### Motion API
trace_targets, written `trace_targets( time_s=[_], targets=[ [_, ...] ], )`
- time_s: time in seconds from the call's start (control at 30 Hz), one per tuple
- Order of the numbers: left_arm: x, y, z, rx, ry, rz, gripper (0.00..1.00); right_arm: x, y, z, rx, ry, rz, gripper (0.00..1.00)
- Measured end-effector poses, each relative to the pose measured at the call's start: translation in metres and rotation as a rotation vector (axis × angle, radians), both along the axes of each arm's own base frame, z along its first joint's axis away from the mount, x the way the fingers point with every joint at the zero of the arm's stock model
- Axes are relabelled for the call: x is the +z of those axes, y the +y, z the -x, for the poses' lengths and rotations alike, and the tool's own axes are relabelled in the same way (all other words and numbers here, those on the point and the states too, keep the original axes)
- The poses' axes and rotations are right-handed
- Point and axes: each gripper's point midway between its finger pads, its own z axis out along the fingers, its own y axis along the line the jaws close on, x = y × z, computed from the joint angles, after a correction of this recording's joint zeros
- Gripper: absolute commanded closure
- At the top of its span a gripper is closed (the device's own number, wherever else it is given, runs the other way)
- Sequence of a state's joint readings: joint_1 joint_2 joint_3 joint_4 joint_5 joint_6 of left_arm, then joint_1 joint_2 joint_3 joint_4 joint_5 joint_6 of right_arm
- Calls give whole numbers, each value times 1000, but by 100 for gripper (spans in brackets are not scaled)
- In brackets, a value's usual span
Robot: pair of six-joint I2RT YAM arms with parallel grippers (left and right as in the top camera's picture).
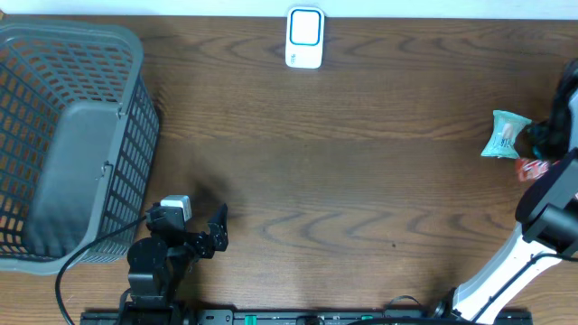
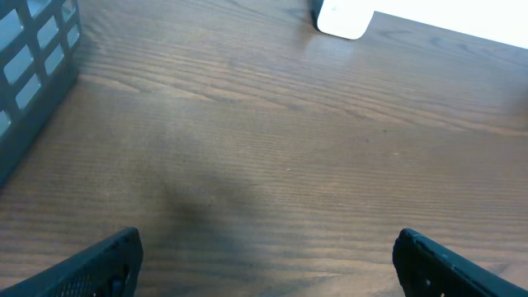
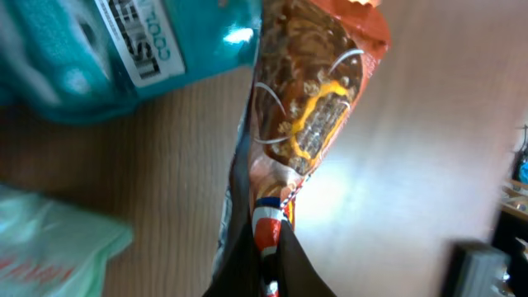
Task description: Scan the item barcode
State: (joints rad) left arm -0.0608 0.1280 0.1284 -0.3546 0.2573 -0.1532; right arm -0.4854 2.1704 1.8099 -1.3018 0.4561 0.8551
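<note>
- Left wrist view: jaws spread wide. The left gripper point(image 2: 268, 266) has one dark fingertip in each bottom corner with bare table point(image 2: 289, 148) between them, and it grips nothing.
- It hangs low over the wood, looking forward. A corner of the grey basket point(image 2: 33, 49) shows at top left, and the foot of the white scanner point(image 2: 342, 21) sits at the top edge.
- Right wrist view: the jaws are pressed together. The right gripper point(image 3: 268, 235) pinches the crimped end of an orange-brown snack wrapper point(image 3: 318, 99), which runs up and away from the fingers.
- A teal bottle point(image 3: 124, 49) with a printed label lies just beside the wrapper at upper left. A pale green packet point(image 3: 49, 239) lies at lower left, on the table.
- Overhead view: the left arm is folded at the bottom left, close to the basket's right wall.
- The right arm reaches from the bottom edge up to the far right side, its wrist over the things there.
- The wrapper is at that right edge, well apart from the scanner at top centre.
- The basket stands at the left, and its plain grey floor is in sight.
</note>
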Motion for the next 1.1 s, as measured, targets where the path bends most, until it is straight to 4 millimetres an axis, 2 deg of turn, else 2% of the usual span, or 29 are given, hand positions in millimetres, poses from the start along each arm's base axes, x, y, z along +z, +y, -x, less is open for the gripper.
trace_targets(
  time_s=[0.1,0.17,0.2,0.27,0.33,0.37,0.43,0.53,0.67,0.77,0.8,0.9,0.93,1.1],
  targets=[
    [0,0,0,0,0,0,3,-31,7,9,-9,21,-7,99],
    [0,0,0,0,0,0,4,-38,7,12,-15,28,-1,96],
    [0,0,0,0,0,0,4,-38,5,12,-20,25,8,80],
    [0,0,0,0,0,0,3,-32,1,9,-24,21,27,40],
    [0,0,0,0,0,0,4,-21,-3,7,-24,19,35,20],
    [0,0,0,0,1,0,4,-10,-5,4,-22,14,43,14],
    [0,0,0,0,1,0,4,10,-8,1,-22,-1,52,9],
    [0,0,0,0,0,0,4,53,-7,-3,-21,-70,68,4],
    [0,0,0,0,0,0,4,125,7,-12,55,-276,63,1],
    [0,0,0,0,0,0,4,184,31,-11,180,-440,62,1],
    [0,0,0,0,0,0,4,206,43,-8,234,-497,63,1],
    [0,0,0,0,1,0,4,247,69,9,330,-595,69,1],
    [0,0,0,0,0,0,4,262,82,21,363,-626,63,1],
    [0,0,0,0,0,0,4,314,121,80,437,-764,107,1]
  ],
)
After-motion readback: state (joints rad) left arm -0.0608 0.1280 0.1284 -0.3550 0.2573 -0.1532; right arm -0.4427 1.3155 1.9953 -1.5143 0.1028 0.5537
